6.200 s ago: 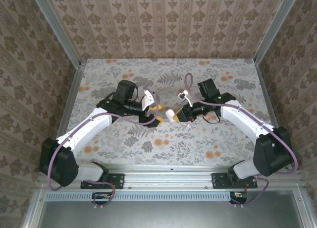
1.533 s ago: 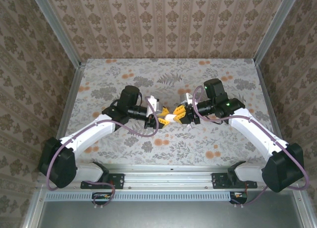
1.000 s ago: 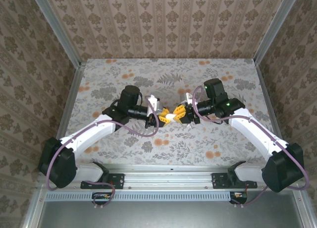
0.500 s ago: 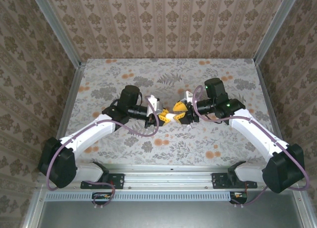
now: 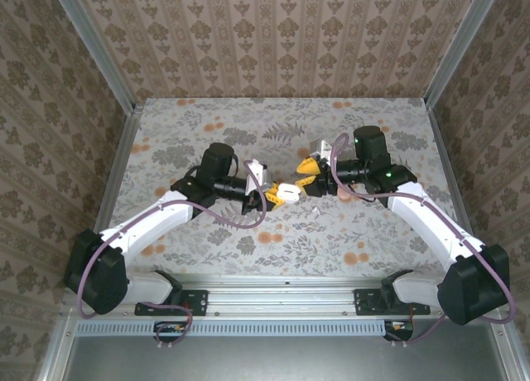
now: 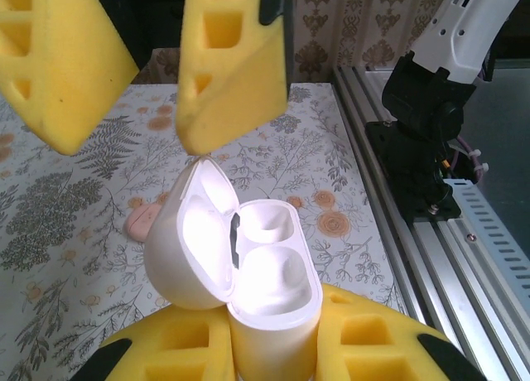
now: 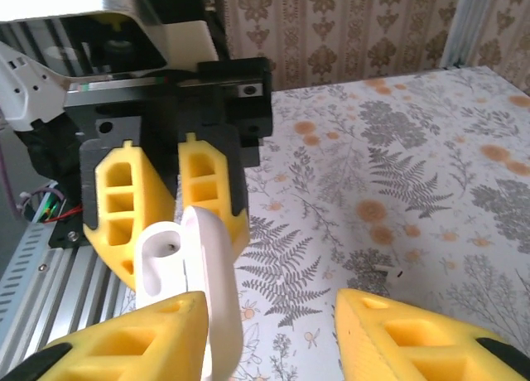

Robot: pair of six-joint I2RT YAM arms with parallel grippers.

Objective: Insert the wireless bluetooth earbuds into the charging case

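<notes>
From above, the left gripper (image 5: pixel 269 194) points toward the middle of the floral table (image 5: pixel 207 116). It is clenched on the charging case (image 5: pixel 288 190), which sticks out of its yellow fingers toward the right arm. The right gripper (image 5: pixel 311 165) sits just beyond the case on its far side, close to it but apart.

In the left wrist view, the left gripper (image 6: pixel 273 348) grasps the lower body of the case (image 6: pixel 269 273) between its two foam fingers (image 6: pixel 174 348). The case stands upright with its lid (image 6: pixel 195 240) swung open to the left. Its inner wells face the camera, but I cannot tell whether an earbud sits in them. The right gripper's fingers (image 6: pixel 232 58) hang just above the lid, spread, with nothing between them. A pink disc (image 6: pixel 139 222) lies on the table behind the case.

In the right wrist view, the right gripper (image 7: pixel 269 306) is released, its fingers wide apart. The open lid (image 7: pixel 211 298) rises just beside its left finger (image 7: pixel 124 348); contact cannot be judged. Beyond it, the left gripper's fingers (image 7: pixel 132 207) clamp the case (image 7: pixel 161 257).
</notes>
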